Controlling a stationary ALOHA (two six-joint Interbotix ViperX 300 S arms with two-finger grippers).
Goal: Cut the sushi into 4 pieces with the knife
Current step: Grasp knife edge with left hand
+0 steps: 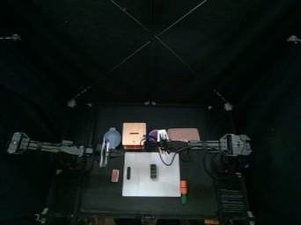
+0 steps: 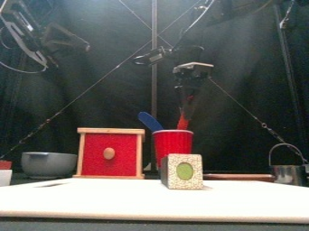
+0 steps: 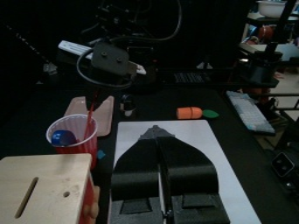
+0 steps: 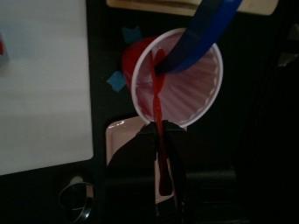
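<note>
Two states: right gripper (image 2: pixel 183 104) clamped on red knife (image 4: pixel 153 96) standing in red cup (image 2: pixel 173 144) beside blue knife (image 4: pixel 205 35); left gripper (image 3: pixel 159 133), jaws pressed together, near white cutting board (image 2: pixel 145 200); sushi roll (image 2: pixel 182 170) on that board.

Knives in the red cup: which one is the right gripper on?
The red knife: it runs between the right gripper's jaws. The blue knife leans away across the red cup's rim, untouched.
</note>
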